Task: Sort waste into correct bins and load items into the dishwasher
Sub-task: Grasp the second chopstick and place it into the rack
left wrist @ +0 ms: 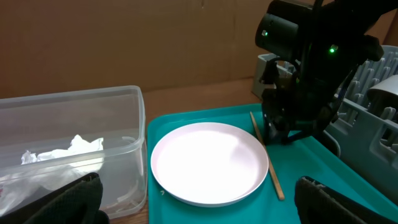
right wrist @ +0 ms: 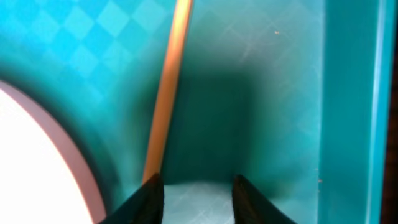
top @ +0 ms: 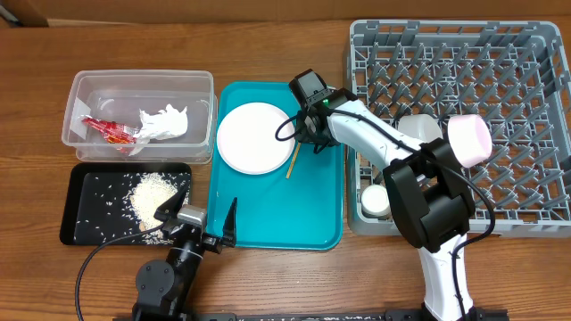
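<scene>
Right gripper (right wrist: pixel 198 199) is low over the teal tray (top: pixel 268 214), near the middle of the overhead frame. Its fingers are a little apart and hold nothing. One wooden chopstick (right wrist: pixel 166 93) lies just beside one finger, close to the plate (top: pixel 252 136). I think the step is picking up the chopstick for the dish rack (top: pixel 535 107). Next, the fingers need to get on both sides of the stick and close. Left gripper (top: pixel 203 223) sits at the bottom, wide apart and empty.

I count two cups, and one each: plate (top: pixel 252 137), chopstick (top: pixel 292 164), pink bowl (top: pixel 470 139), wrapper (top: pixel 109 130), tissue (top: pixel 165 123), rice heap (top: pixel 152 194), tub (top: pixel 80 89), black tray (top: pixel 80 178), teal tray (top: pixel 277 218), rack (top: pixel 526 107).
</scene>
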Motion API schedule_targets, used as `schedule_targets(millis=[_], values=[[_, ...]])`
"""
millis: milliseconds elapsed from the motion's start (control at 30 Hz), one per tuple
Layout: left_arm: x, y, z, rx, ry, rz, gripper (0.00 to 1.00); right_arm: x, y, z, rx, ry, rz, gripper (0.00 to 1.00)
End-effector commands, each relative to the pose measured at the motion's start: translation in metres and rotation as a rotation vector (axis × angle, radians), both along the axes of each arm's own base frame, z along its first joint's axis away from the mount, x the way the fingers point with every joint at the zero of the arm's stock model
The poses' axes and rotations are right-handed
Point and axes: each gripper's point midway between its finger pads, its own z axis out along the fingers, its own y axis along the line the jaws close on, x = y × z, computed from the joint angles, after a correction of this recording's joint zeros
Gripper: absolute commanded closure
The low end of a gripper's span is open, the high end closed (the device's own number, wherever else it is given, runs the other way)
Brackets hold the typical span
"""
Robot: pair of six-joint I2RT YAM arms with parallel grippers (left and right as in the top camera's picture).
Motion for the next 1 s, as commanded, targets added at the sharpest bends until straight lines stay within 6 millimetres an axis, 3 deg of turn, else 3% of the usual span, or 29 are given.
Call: schedule_targets(millis=[0, 167, 400, 433, 467, 533, 600, 767, 967], values=[[0.0, 0.001, -0.001, 0.001, 0.001, 0.005, 0.0, 0.008, 0.013, 0.024, 0.065, -0.046, 0.002, 0.6], [0.0, 0.001, -0.001, 0.001, 0.001, 0.005, 0.0, 0.019, 0.022, 0.038, 0.111, -0.094, 0.006, 0.59], [0.0, 0.001, -0.001, 0.001, 0.001, 0.005, 0.0, 0.015, 0.019, 0.005, 0.083, -0.038, -0.019, 0.59], [0.0, 0.001, -0.001, 0.001, 0.001, 0.005, 0.0, 0.014, 0.019, 0.001, 0.078, -0.031, -0.019, 0.61], [0.0, 0.001, -0.001, 0.001, 0.001, 0.005, 0.0, 0.011, 0.017, -0.009, 0.066, -0.01, -0.019, 0.7], [0.0, 0.001, -0.001, 0.001, 0.001, 0.005, 0.0, 0.004, 0.012, -0.022, 0.04, 0.033, -0.023, 0.78], [0.0, 0.001, -0.001, 0.001, 0.001, 0.005, 0.0, -0.004, 0.007, -0.027, 0.02, 0.068, -0.025, 0.92], [0.0, 0.001, -0.001, 0.001, 0.001, 0.005, 0.0, -0.006, 0.008, 0.003, 0.041, 0.055, -0.031, 0.96], [0.0, 0.001, -0.001, 0.001, 0.001, 0.005, 0.0, 0.003, 0.011, 0.077, 0.108, -0.083, -0.019, 0.95]])
